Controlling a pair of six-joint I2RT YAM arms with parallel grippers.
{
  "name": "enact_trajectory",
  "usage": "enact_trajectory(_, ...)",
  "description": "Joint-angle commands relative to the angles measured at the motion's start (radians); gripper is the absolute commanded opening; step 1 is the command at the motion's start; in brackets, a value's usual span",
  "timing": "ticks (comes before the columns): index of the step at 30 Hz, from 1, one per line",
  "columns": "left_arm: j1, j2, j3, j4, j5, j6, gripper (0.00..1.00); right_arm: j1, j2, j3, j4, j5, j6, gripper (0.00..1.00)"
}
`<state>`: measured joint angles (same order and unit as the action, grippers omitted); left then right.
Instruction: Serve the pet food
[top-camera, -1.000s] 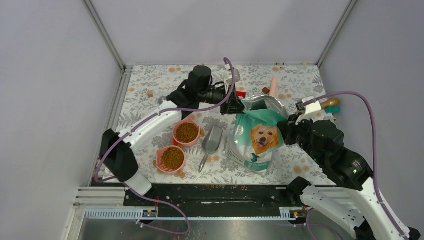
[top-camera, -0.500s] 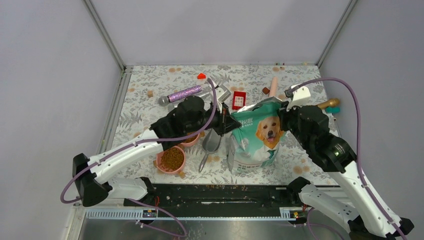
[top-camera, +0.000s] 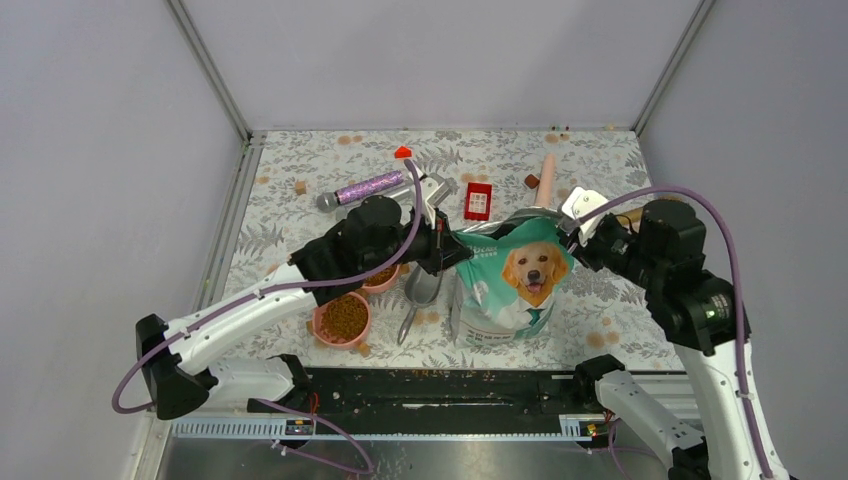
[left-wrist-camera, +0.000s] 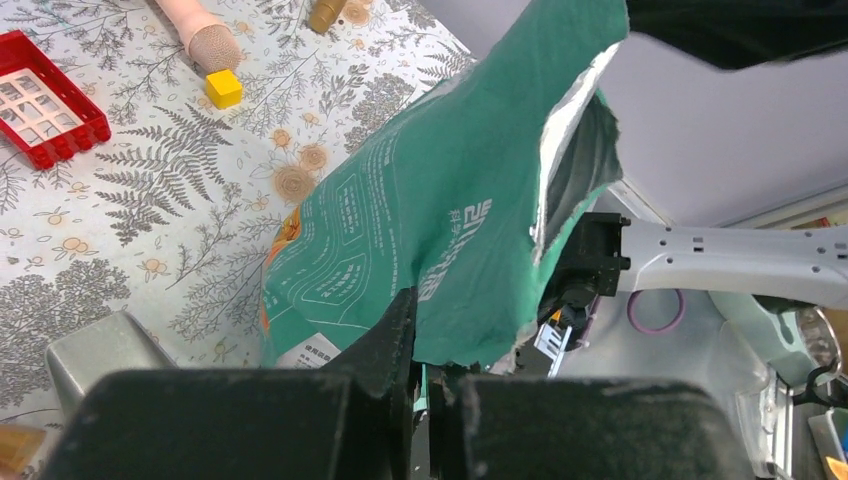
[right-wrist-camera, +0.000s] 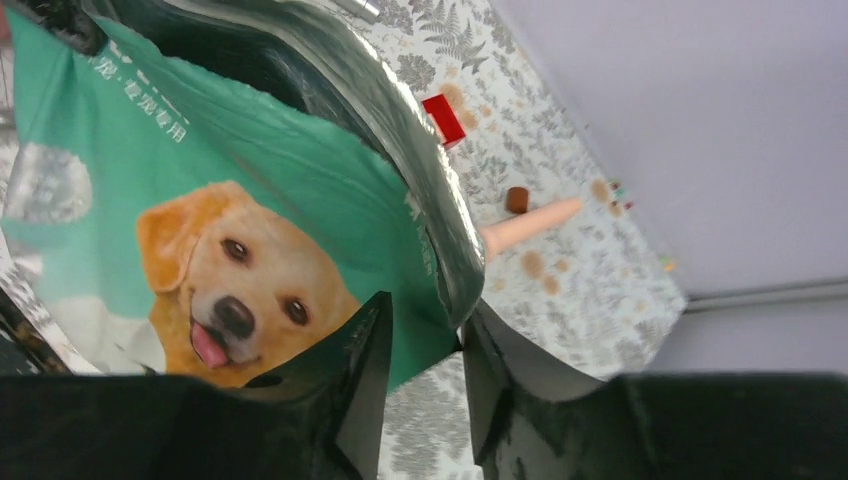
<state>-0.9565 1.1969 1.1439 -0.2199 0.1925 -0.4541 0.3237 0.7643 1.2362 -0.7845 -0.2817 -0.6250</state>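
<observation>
The teal and silver pouch (top-camera: 515, 285) with the golden retriever stands upright, its mouth open. My left gripper (top-camera: 455, 250) is shut on the pouch's top left edge; in the left wrist view (left-wrist-camera: 432, 345) the teal edge is pinched between the jaws. My right gripper (top-camera: 585, 238) is at the top right corner with its jaws apart around the silver rim (right-wrist-camera: 440, 230) in the right wrist view (right-wrist-camera: 428, 315). Brown kibble (top-camera: 343, 316) fills a pink bowl (top-camera: 322, 330). A second pink bowl (top-camera: 380, 282) is mostly hidden under my left arm.
A silver scoop (top-camera: 422, 285) lies between the bowls and the pouch. Behind are a purple glitter microphone (top-camera: 360, 188), a red block (top-camera: 478, 200), a pink microphone (top-camera: 546, 178) and small loose blocks. Walls close the left, back and right.
The pouch is still upright. My left arm has drawn back toward me, still holding its edge. My right gripper has turned and its jaws have opened.
</observation>
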Motion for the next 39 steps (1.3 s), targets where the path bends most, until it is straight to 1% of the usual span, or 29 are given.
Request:
enact_trajectory(1, 0.015, -0.049, 0.049, -0.035, 0.015, 0.092, 0.0, -0.02, 0.1, 0.198, -0.228, -0.121, -0.271, 0.43)
enact_trajectory(4, 0.014, -0.054, 0.049, -0.039, 0.013, 0.127, 0.0, -0.021, 0.191, 0.342, -0.395, -0.163, -0.347, 0.5)
enact_trajectory(8, 0.015, -0.067, 0.054, -0.043, 0.0, 0.139, 0.0, -0.021, 0.222, 0.392, -0.551, -0.22, -0.497, 0.52)
enact_trajectory(10, 0.014, -0.081, 0.049, -0.028, 0.022, 0.144, 0.0, -0.021, 0.212, 0.372, -0.55, -0.224, -0.524, 0.52)
enact_trajectory(15, 0.015, -0.105, 0.051, -0.02, 0.056, 0.175, 0.0, -0.022, 0.228, 0.349, -0.496, -0.215, -0.527, 0.52)
enact_trajectory(19, 0.014, -0.112, 0.051, -0.017, 0.079, 0.199, 0.0, -0.021, 0.26, 0.356, -0.392, -0.144, -0.452, 0.51)
enact_trajectory(21, 0.015, -0.112, 0.054, -0.019, 0.065, 0.217, 0.0, -0.021, 0.278, 0.356, -0.365, -0.122, -0.452, 0.51)
enact_trajectory(22, 0.014, -0.111, 0.057, -0.022, 0.052, 0.224, 0.03, -0.021, 0.288, 0.358, -0.364, -0.12, -0.463, 0.52)
enact_trajectory(24, 0.014, -0.104, 0.073, -0.034, 0.024, 0.236, 0.2, -0.021, 0.304, 0.362, -0.356, -0.115, -0.469, 0.52)
enact_trajectory(27, 0.015, -0.088, 0.114, -0.057, 0.002, 0.271, 0.37, -0.021, 0.304, 0.347, -0.307, -0.112, -0.456, 0.52)
enact_trajectory(29, 0.015, -0.072, 0.137, -0.07, -0.027, 0.296, 0.44, -0.021, 0.292, 0.314, -0.253, -0.131, -0.443, 0.53)
enact_trajectory(31, 0.014, -0.053, 0.16, -0.092, -0.037, 0.319, 0.52, -0.021, 0.283, 0.286, -0.209, -0.16, -0.428, 0.56)
enact_trajectory(35, 0.015, -0.015, 0.184, -0.101, -0.029, 0.386, 0.59, -0.021, 0.285, 0.273, -0.18, -0.148, -0.398, 0.58)
enact_trajectory(39, 0.019, 0.022, 0.2, -0.112, -0.036, 0.471, 0.61, -0.021, 0.292, 0.267, -0.145, -0.094, -0.365, 0.6)
